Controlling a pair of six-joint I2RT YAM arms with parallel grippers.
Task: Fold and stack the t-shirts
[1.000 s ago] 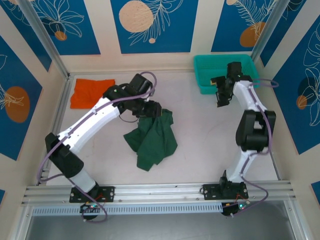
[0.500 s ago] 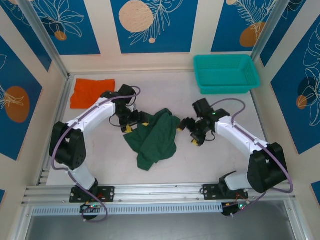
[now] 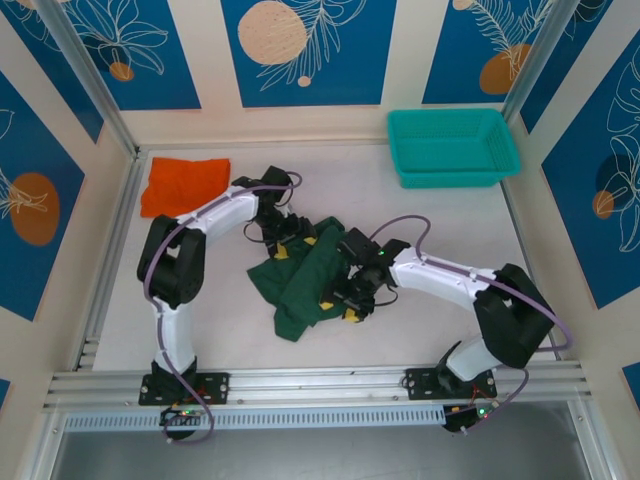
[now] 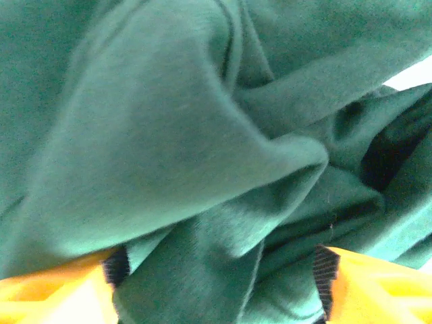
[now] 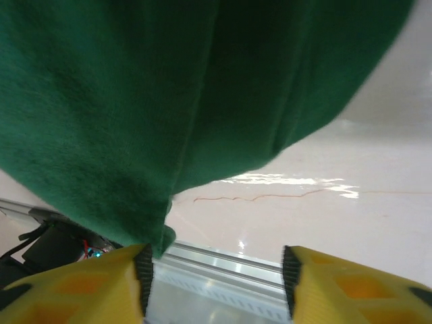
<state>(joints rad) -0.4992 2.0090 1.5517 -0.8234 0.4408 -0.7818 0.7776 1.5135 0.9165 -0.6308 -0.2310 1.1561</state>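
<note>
Top external view: the dark green t-shirt (image 3: 298, 290) lies crumpled at mid-frame on the table (image 3: 430, 220). The orange t-shirt (image 3: 185, 185) lies flat at upper left, well apart from it, and a teal mesh basket (image 3: 452, 181) sits at upper right. The left jaws stand apart at the green cloth's upper edge, with folds bunched between them. The right jaws, also apart, sit at its right edge.
</note>
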